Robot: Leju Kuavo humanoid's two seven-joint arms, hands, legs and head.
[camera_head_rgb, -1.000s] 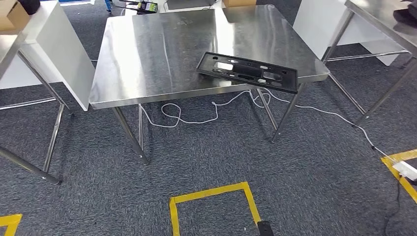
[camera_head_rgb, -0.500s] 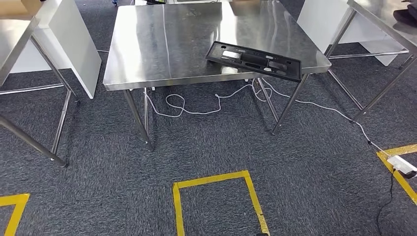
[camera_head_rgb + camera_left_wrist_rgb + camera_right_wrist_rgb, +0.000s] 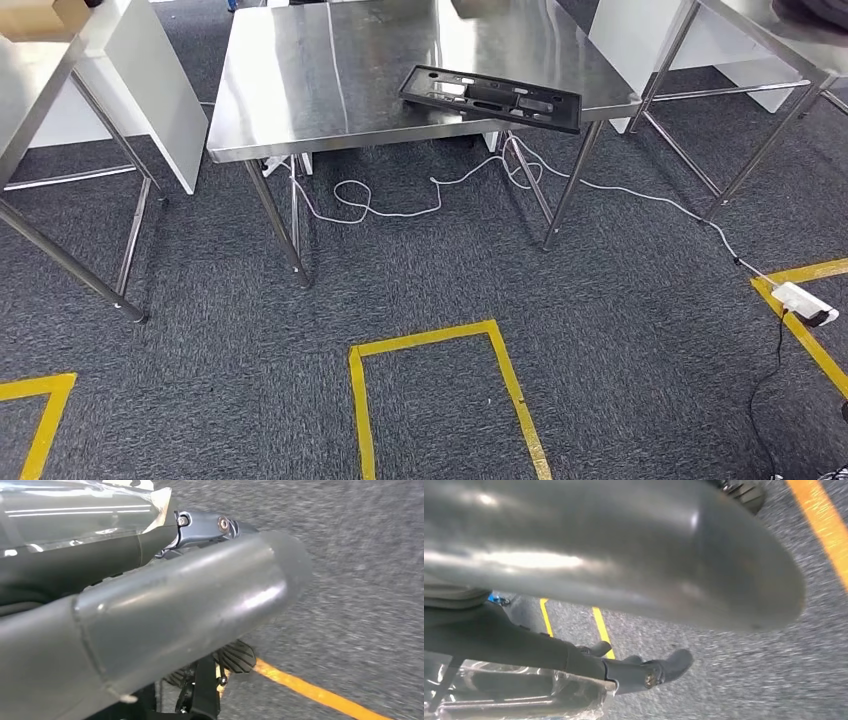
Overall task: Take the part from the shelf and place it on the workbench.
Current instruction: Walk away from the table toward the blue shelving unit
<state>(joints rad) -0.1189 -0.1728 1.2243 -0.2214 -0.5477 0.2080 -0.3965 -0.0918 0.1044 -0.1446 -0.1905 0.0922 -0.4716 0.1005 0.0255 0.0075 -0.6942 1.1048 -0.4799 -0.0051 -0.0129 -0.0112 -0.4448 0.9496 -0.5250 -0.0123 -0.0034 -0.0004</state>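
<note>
The part (image 3: 490, 97) is a flat black plastic frame with several cut-outs. It lies on the steel workbench (image 3: 300, 90) near the front right corner, one end sticking out past the edge. My left hand (image 3: 175, 610) hangs over grey carpet with its dark fingers (image 3: 210, 530) stretched out and nothing in it. My right hand (image 3: 624, 555) also hangs over the carpet, its dark fingers (image 3: 649, 672) extended and holding nothing. Both hands are far from the part.
A white cable (image 3: 400, 205) loops on the floor under the workbench. Yellow tape (image 3: 440, 390) marks a box on the carpet before me. A power strip (image 3: 805, 303) lies at the right. Steel tables stand left (image 3: 40, 90) and right (image 3: 760, 40).
The whole picture has shifted: my camera has moved back and the workbench now sits higher and farther in view. The part stays where it lay on the workbench.
</note>
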